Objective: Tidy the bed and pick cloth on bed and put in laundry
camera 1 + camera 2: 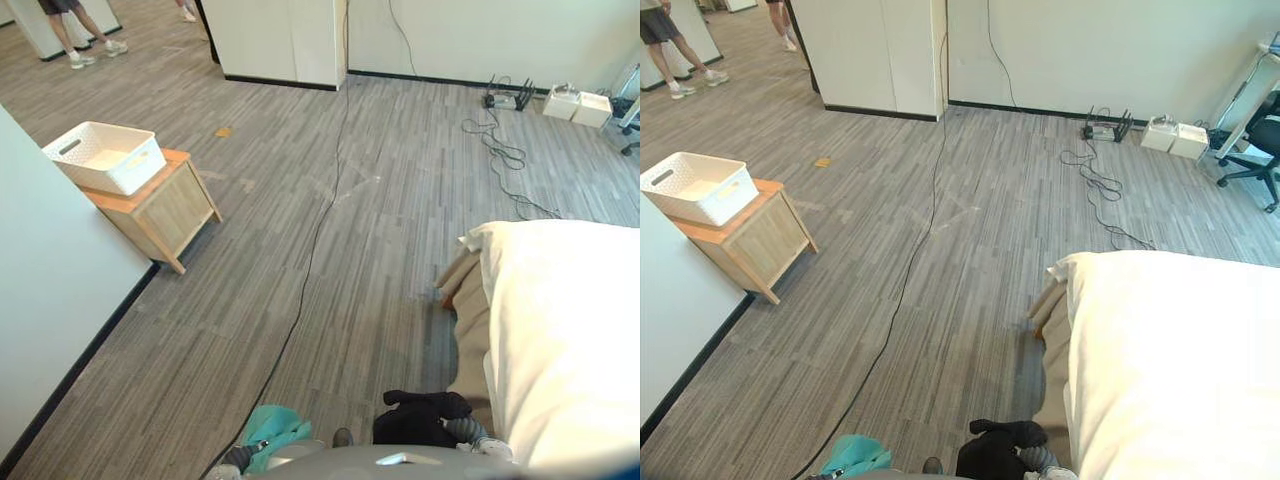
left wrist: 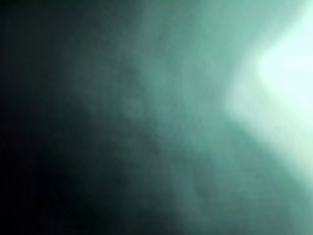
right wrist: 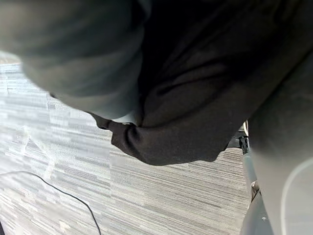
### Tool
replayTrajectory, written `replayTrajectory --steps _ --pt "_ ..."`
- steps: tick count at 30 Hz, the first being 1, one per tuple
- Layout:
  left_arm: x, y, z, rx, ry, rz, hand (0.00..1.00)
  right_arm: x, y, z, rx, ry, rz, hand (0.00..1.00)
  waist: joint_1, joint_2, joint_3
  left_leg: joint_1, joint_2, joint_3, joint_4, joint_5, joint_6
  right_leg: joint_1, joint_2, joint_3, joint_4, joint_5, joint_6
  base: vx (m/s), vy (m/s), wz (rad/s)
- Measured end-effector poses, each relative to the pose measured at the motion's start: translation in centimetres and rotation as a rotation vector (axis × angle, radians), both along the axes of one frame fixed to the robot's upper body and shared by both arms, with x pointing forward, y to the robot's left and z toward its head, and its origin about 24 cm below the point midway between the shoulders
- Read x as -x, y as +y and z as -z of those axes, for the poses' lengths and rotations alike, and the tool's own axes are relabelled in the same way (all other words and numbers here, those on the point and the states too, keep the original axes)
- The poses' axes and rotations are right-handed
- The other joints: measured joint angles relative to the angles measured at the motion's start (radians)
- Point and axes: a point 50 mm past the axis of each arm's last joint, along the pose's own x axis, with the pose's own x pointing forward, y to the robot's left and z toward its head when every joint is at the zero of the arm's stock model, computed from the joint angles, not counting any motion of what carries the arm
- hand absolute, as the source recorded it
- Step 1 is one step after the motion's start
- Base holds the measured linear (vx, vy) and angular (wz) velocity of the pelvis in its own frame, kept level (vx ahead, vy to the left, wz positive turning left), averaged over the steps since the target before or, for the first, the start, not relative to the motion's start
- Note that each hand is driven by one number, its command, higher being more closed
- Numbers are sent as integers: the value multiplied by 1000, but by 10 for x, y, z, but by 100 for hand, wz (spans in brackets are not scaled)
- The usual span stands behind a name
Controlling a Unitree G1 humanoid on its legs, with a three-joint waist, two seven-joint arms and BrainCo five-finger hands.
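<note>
A teal cloth (image 1: 275,428) hangs at the lower edge of the left eye view, bunched against my left hand (image 1: 238,458), which is shut on it; the same teal cloth (image 2: 195,122) lies right over the left wrist camera. My right hand (image 1: 465,430) is curled round a black cloth (image 1: 415,420) beside the bed's corner, and the black cloth (image 3: 195,88) dangles above the floor. The bed (image 1: 570,340) with its white cover lies at the right. A white laundry basket (image 1: 105,157) stands on a small wooden side table (image 1: 165,210) at the far left.
A black cable (image 1: 320,220) runs across the grey floor between me and the basket. A white wall (image 1: 50,300) borders the left. At the back are a white cabinet (image 1: 280,40), a router-like box with black antennas, an office chair (image 1: 1250,150) and a person's legs (image 1: 85,40).
</note>
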Motion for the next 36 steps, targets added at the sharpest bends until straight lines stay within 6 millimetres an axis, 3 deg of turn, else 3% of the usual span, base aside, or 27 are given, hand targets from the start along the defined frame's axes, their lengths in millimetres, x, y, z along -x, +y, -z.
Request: replayTrajectory --steps 3,5,8,13,16,23,25,26,29,30,31,32,34,36 --pt "3 1 0 17 -15 -105 100 -1 2 -1 -12 -23 60 100 -27 -1 0 -13 8 15 0 -2 -1 -18 5 28 1 0 0 4 -66 -25" --pt "1 1 -1 33 -48 -170 100 1 0 -2 -2 -39 103 100 -29 -2 -1 -26 13 25 -1 -4 0 -27 7 28 1 0 0 -3 -79 -11" --pt "-13 2 -4 59 -130 -231 100 -1 0 -4 11 -77 173 100 -38 -6 1 -36 13 20 -1 -6 3 -32 3 24 3 0 0 30 -62 11" --pt "-65 -5 -20 150 -359 -225 100 -9 -2 -8 10 -128 261 100 -45 -15 0 -45 3 -56 0 12 -11 -33 6 -29 35 0 0 69 -62 41" --pt "-80 -9 -27 182 -432 -215 100 -18 -6 -11 8 -158 279 100 -45 -15 0 -49 -6 -82 0 20 -3 -33 6 -33 37 0 -1 111 -60 35" --pt "-80 -13 -32 190 -502 -175 100 -44 -4 -19 -8 -244 256 100 -40 -9 4 -42 -7 -96 8 30 -1 -38 9 -3 59 -5 -9 89 -67 11" --pt "-84 -14 -38 190 -556 -172 100 -58 -5 -26 -4 -296 207 100 -29 -10 11 -131 -12 -53 125 14 -22 -60 -7 4 53 -3 -10 22 -60 -2" --pt "-92 -16 -43 200 -593 -172 100 -68 -6 -31 -2 -332 196 100 -28 -12 39 -216 -12 -4 277 8 -30 -62 -10 2 53 10 -12 -50 -51 20" --pt "-98 -22 -52 223 -654 -175 100 -74 -9 -37 13 -366 180 100 -10 8 63 -317 33 78 526 -9 -55 -48 -6 8 62 11 -30 -56 -34 -9" --pt "-98 -24 -55 236 -680 -189 100 -79 -10 -42 22 -395 161 100 13 21 73 -340 43 87 599 -31 -85 -32 -5 35 56 -32 -37 -61 -48 -36" --pt "-99 -25 -55 242 -686 -193 100 -82 -11 -44 24 -410 155 100 15 21 73 -351 42 87 612 -40 -90 -34 -7 48 52 -56 -33 -89 -77 -31" --pt "-100 -30 -55 269 -690 -206 100 -89 -14 -50 35 -441 142 100 15 56 85 -349 49 74 609 -73 -81 -34 2 50 46 -87 -23 -120 -20 0" --pt "-100 -41 -54 309 -688 -216 100 -87 -17 -51 49 -444 152 100 12 82 85 -290 47 63 465 -102 -73 -57 9 59 76 -98 -37 -125 42 -3" --pt "-95 -42 -52 318 -673 -216 100 -85 -15 -50 47 -437 157 100 15 87 83 -245 42 78 356 -102 -70 -61 9 75 71 -95 -45 -97 41 -11"
